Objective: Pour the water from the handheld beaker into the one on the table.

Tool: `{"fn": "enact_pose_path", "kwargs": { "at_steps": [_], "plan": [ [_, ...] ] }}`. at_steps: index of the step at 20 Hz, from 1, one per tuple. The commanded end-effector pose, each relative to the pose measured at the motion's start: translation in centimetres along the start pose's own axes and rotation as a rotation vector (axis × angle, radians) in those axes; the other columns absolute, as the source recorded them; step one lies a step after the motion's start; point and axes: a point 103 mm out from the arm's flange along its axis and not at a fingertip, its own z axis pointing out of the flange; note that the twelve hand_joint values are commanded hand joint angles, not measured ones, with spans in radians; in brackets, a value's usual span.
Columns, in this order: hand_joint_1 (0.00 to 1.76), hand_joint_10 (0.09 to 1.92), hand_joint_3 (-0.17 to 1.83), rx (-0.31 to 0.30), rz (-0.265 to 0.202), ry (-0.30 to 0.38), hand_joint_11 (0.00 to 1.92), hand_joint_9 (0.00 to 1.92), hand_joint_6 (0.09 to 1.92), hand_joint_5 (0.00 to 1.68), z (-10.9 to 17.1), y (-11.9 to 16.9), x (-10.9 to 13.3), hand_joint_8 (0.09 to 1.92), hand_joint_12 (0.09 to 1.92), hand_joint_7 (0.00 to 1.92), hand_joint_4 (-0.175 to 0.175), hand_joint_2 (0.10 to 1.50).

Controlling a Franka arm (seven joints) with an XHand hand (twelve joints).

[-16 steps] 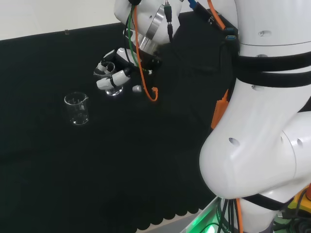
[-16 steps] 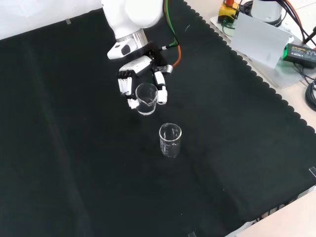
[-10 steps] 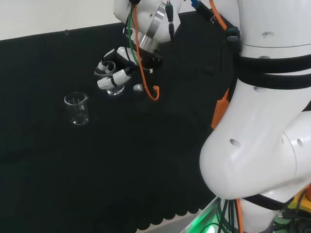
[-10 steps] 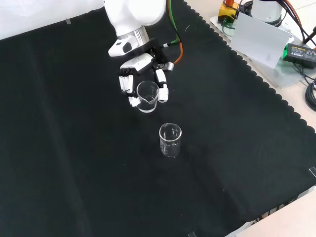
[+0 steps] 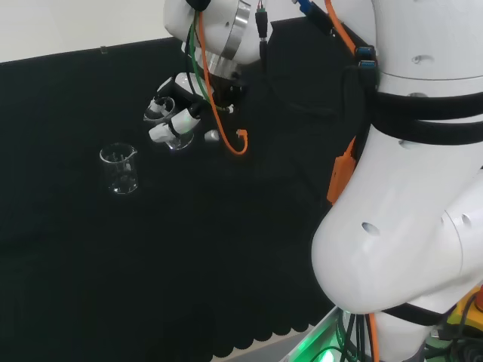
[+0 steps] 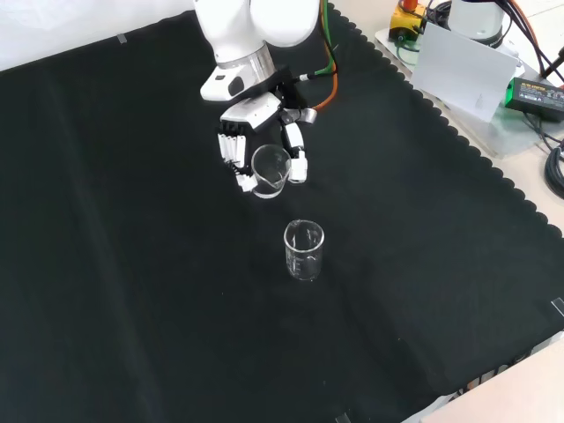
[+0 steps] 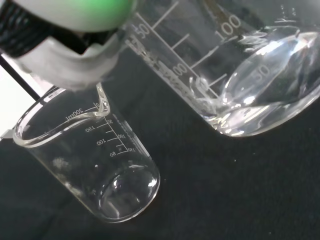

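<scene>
A: Hand (image 6: 263, 141) state?

B: Fingers curled round the handheld beaker (image 6: 270, 170), thumb on one side, fingers on the other. Clamped on it, held above the black cloth (image 6: 132, 264).

A: Beaker upright?

B: Tilted. In the front view its mouth leans toward the camera, away from the palm. In the wrist view (image 7: 235, 65) a bit of water sits pooled against the lower wall near the base.

A: Second beaker?

B: Table beaker (image 6: 304, 251) stands upright on the cloth, apart from the hand, out past the fingertips in the front view. In the head view it (image 5: 120, 170) is left of and below the hand (image 5: 175, 113). The two beakers are not touching; a clear gap shows.

A: Anything in the table beaker?

B: Wrist view (image 7: 95, 170) shows it looking empty, spout on the rim, printed scale on the wall. Can't tell for sure about a thin film of water.

A: Any water falling?

B: No stream seen in any view.

A: Other stuff?

B: Orange cable (image 5: 226, 113) hanging off the wrist, white arm link (image 5: 407, 226) right in the head view.
</scene>
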Motion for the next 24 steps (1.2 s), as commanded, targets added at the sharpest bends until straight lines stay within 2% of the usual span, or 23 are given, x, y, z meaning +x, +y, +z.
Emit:
{"fn": "enact_pose_path", "kwargs": {
  "at_steps": [1, 6, 16, 24],
  "plan": [
    [1.14, 0.09, 0.53, 0.033, 0.002, -0.104, 1.24, 1.64, 0.33, 1.43, -0.4, -0.2, 1.4, 0.09, 0.83, 1.74, 0.175, 0.67],
    [1.14, 0.09, 0.53, 0.085, 0.016, -0.177, 1.24, 1.64, 0.33, 1.43, -0.1, 0.5, 2.6, 0.09, 0.83, 1.75, 0.175, 0.67],
    [1.15, 0.09, 0.54, 0.143, 0.025, -0.298, 1.26, 1.65, 0.33, 1.43, 0.2, 1.3, 4.3, 0.09, 0.83, 1.75, 0.175, 0.67],
    [1.15, 0.09, 0.54, 0.205, 0.062, -0.383, 1.26, 1.65, 0.33, 1.43, 0.5, 2.0, 5.1, 0.09, 0.83, 1.75, 0.175, 0.67]
  ]
}}
